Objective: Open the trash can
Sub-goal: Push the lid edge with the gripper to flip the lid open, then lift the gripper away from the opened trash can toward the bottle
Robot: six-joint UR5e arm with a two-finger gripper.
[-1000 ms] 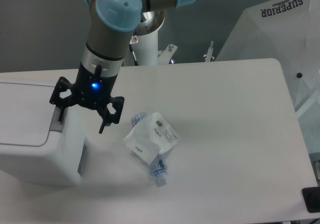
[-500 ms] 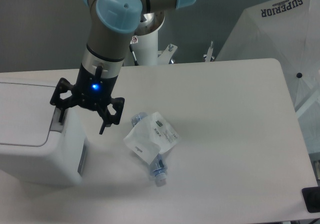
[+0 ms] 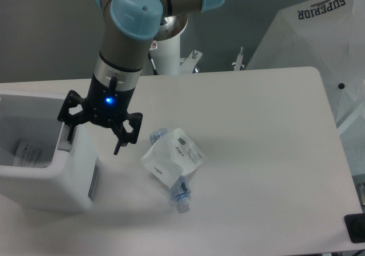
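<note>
From the fixed camera, the trash can (image 3: pixel 51 173) sits at the left edge of the table (image 3: pixel 256 153), and its top is open: you can look down into the white interior, where a labelled item (image 3: pixel 27 151) lies inside. The gripper (image 3: pixel 94 137) hangs at the can's right rim, fingers spread apart, holding nothing; one finger (image 3: pixel 70 131) is down at the grey tab, the other (image 3: pixel 118 145) is out over the table. A blue light glows on the wrist. A bottle (image 3: pixel 174 165) lies on its side just right of the gripper.
</note>
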